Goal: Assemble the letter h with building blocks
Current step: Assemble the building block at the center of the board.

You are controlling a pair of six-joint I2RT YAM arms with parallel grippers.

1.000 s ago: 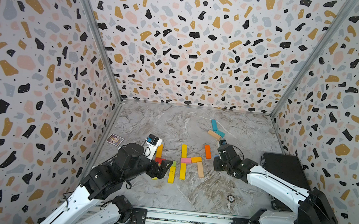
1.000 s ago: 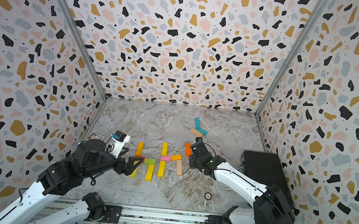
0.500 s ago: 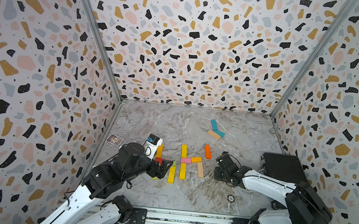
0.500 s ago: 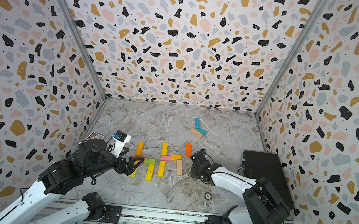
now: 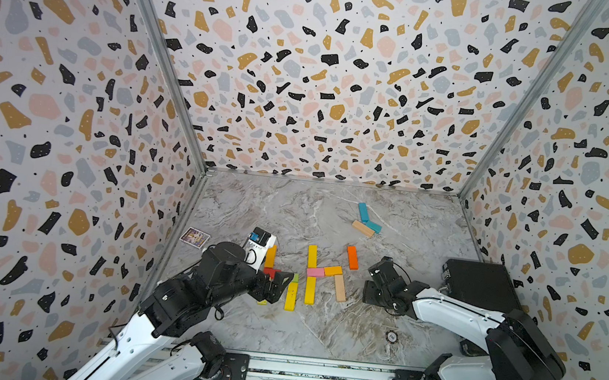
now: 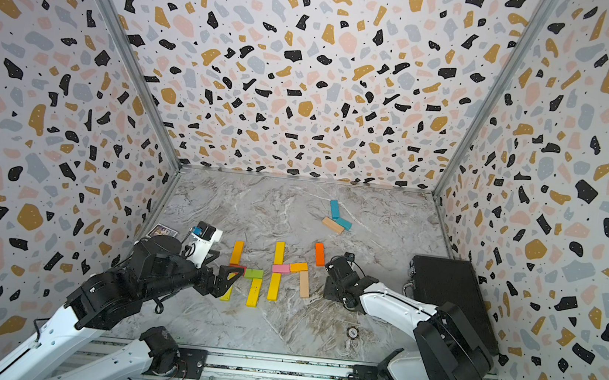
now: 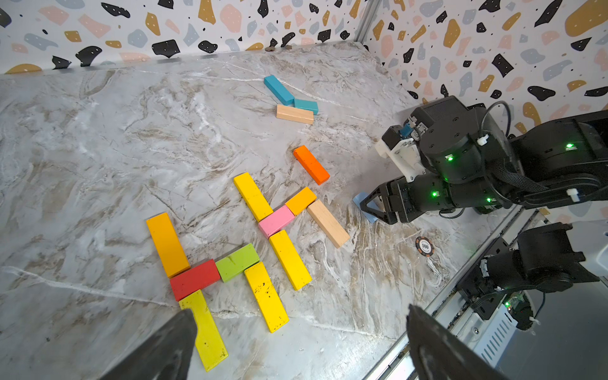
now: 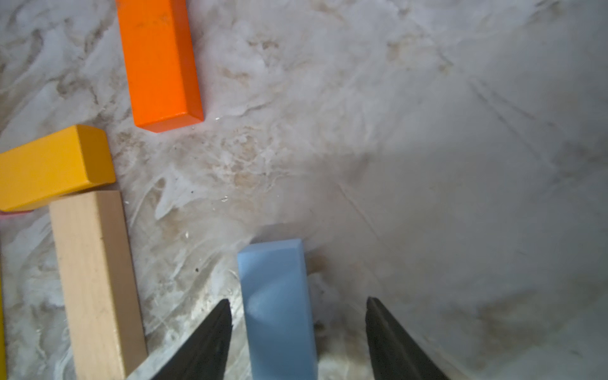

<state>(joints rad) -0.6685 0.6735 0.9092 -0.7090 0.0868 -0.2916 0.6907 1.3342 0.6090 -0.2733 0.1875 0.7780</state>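
Note:
Two h shapes of building blocks lie flat on the marble table [image 5: 319, 327]. One is orange [image 5: 270, 255], red [image 5: 272, 271], green [image 7: 237, 262] and yellow [image 5: 291, 295]. The other is yellow [image 5: 312, 255], pink [image 5: 315, 272], amber [image 5: 333, 270] and tan [image 5: 339, 288]. A loose orange block [image 5: 352, 257] lies just beyond it. My right gripper [image 8: 297, 300] is open and down at the table, and a light blue block [image 8: 274, 289] lies between its fingers with a gap on each side. My left gripper [image 7: 300, 312] hangs open over the front of the left h.
Two teal blocks [image 5: 362, 211] and a tan one [image 5: 363, 228] lie at the back right. A black case [image 5: 478, 284] stands at the right wall. A picture card [image 5: 194, 236] lies at the left wall and a chip [image 5: 391, 336] near the front rail [image 5: 315, 369].
My right gripper has come down and toward the front, away from the orange block, and its jaws have parted around the light blue block. The left arm has not moved.

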